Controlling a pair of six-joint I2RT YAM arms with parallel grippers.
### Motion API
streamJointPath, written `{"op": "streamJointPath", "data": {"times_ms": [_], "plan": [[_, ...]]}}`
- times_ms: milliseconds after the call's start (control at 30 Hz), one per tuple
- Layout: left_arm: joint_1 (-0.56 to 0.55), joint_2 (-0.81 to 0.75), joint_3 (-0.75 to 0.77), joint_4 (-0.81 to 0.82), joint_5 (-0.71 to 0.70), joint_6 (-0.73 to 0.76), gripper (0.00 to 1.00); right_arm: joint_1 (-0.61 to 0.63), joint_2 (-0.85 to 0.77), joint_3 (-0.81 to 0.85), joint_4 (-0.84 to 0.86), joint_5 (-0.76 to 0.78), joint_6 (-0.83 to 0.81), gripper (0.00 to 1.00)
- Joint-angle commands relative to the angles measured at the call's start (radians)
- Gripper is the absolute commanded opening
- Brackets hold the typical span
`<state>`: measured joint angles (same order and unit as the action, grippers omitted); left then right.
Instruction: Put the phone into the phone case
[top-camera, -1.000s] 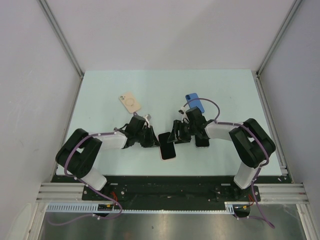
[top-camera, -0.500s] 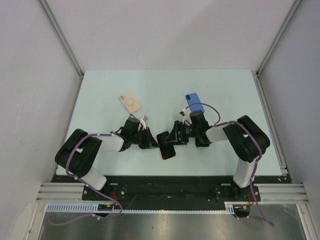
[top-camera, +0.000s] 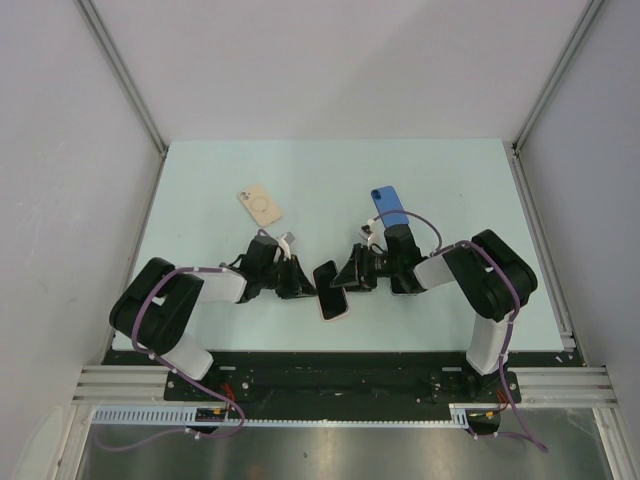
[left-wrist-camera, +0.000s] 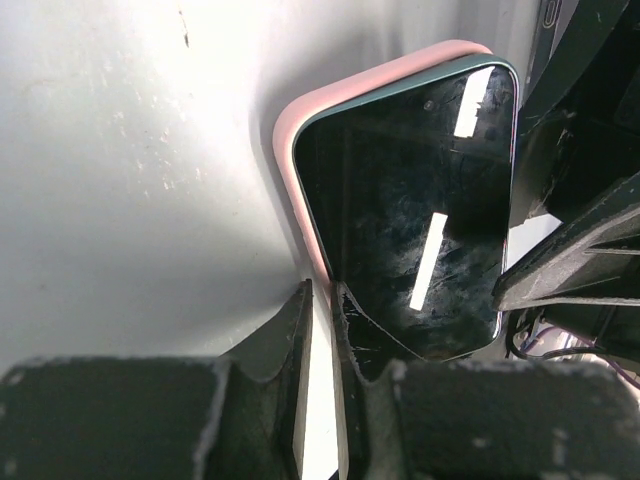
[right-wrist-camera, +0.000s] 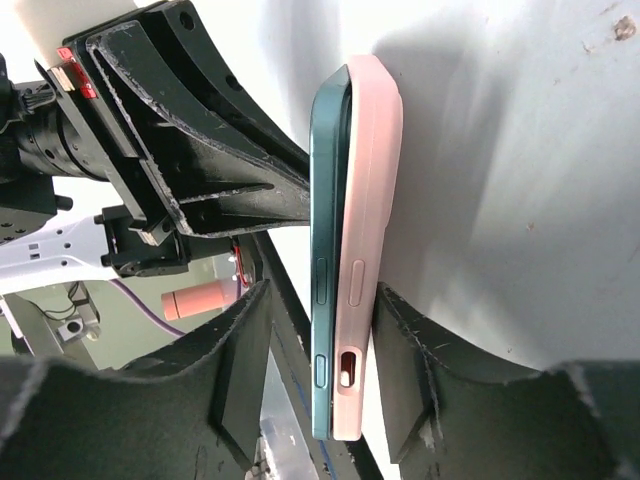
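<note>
Pink soft-looking phone case (left-wrist-camera: 288, 150) holding the dark-green, black-screened phone (left-wrist-camera: 410, 200) sits mid near edge of my pale desk (top-camera: 300, 170), long axis roughly near-to-far. Left gripper (left-wrist-camera: 322, 295) is nearly closed, nipping the case rim. Right gripper (right-wrist-camera: 320, 295) is spread, straddling both.

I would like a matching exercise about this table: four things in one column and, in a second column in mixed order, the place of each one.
Things
1. pink case
2. beige case
3. blue item
4. right fingers

Places
a. one on each side of the phone and its case
b. left half of the table, farther back than the phone
c. right half of the table, farther back than the phone
d. against the back of the phone, between the two arms

Pairs: 1-d, 2-b, 3-c, 4-a
</note>
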<state>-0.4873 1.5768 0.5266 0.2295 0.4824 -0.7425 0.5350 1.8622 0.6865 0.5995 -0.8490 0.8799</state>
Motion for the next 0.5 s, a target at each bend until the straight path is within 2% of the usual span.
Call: {"op": "streamJointPath", "data": {"times_ms": [0, 100, 200, 467], "plan": [[0.0, 0.011, -0.023, -0.038, -0.016, 0.023, 0.17, -0.006, -0.014, -0.002, 0.054, -0.047, 0.004, 0.49], [0.0, 0.012, -0.022, -0.038, -0.016, 0.023, 0.17, -0.007, -0.009, -0.002, 0.059, -0.045, 0.007, 0.48], [0.0, 0.014, -0.019, -0.041, -0.021, 0.025, 0.17, -0.01, -0.014, -0.001, 0.051, -0.042, 0.004, 0.4], [0.0, 0.011, -0.016, -0.055, -0.031, 0.031, 0.17, -0.017, -0.021, -0.001, 0.028, -0.033, -0.007, 0.06]]}}
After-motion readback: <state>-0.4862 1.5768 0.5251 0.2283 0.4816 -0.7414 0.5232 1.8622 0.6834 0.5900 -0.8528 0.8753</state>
